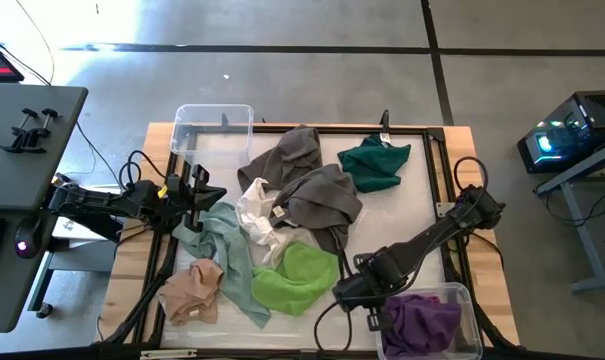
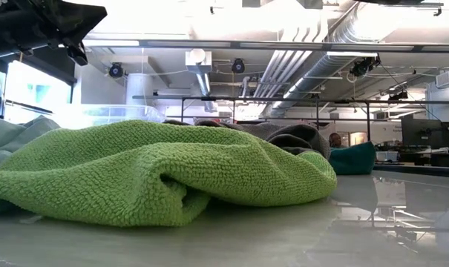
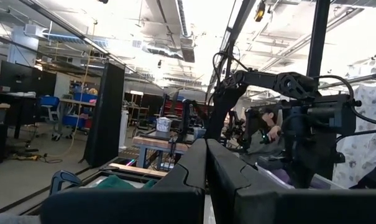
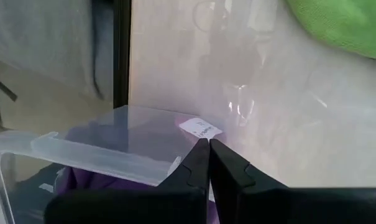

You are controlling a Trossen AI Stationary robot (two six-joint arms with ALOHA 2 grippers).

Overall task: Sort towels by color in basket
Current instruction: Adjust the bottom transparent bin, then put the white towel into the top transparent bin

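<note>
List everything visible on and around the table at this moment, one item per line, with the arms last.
grey towels: two, grey, table centre and behind it
teal towel: one, dark teal, far right
white towel: one, white, centre
mint towel: one, pale mint, left of centre
green towel: one, lime green, near centre
peach towel: one, peach, near left
purple towel: one, purple, inside near-right bin
clear bins: two, transparent, far left and near right
left gripper: shut, table's left edge
right gripper: shut, empty, at near-right bin's rim
</note>
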